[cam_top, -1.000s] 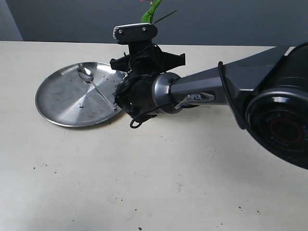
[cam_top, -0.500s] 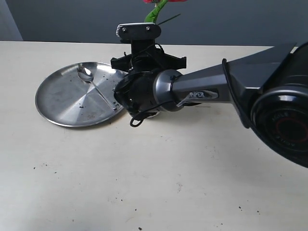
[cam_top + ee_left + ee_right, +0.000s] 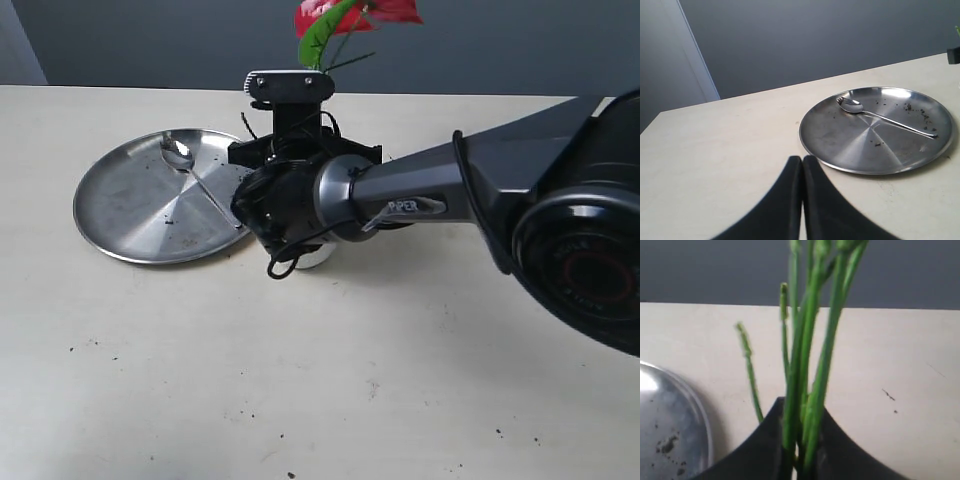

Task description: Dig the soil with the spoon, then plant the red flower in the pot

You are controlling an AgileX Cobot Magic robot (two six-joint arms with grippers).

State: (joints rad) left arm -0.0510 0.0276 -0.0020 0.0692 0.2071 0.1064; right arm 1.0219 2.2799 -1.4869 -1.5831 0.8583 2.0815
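The red flower (image 3: pixel 355 14) stands upright, its blooms and green leaf above my right arm's wrist (image 3: pixel 300 195). Its green stems (image 3: pixel 810 350) run between the jaws of my right gripper (image 3: pixel 801 412), which is starting to open. Under that wrist only a sliver of the white pot (image 3: pixel 318 258) shows; its inside is hidden. The spoon (image 3: pixel 200 185) (image 3: pixel 880 118) lies loose in the steel plate (image 3: pixel 120 200). Only crumbs of soil (image 3: pixel 912 106) show on the plate. My left gripper (image 3: pixel 802 161) is shut and empty, high over the table, short of the plate's rim (image 3: pixel 840 167).
The right arm's large dark body (image 3: pixel 560 200) reaches in from the right and covers the table's middle right. Soil specks (image 3: pixel 250 412) dot the near tabletop. A grey wall (image 3: pixel 500 45) runs behind the table's far edge.
The right gripper has come down with the flower: first only the leaf showed at the top, now the red blooms do. A bit of the white pot now shows under the wrist.
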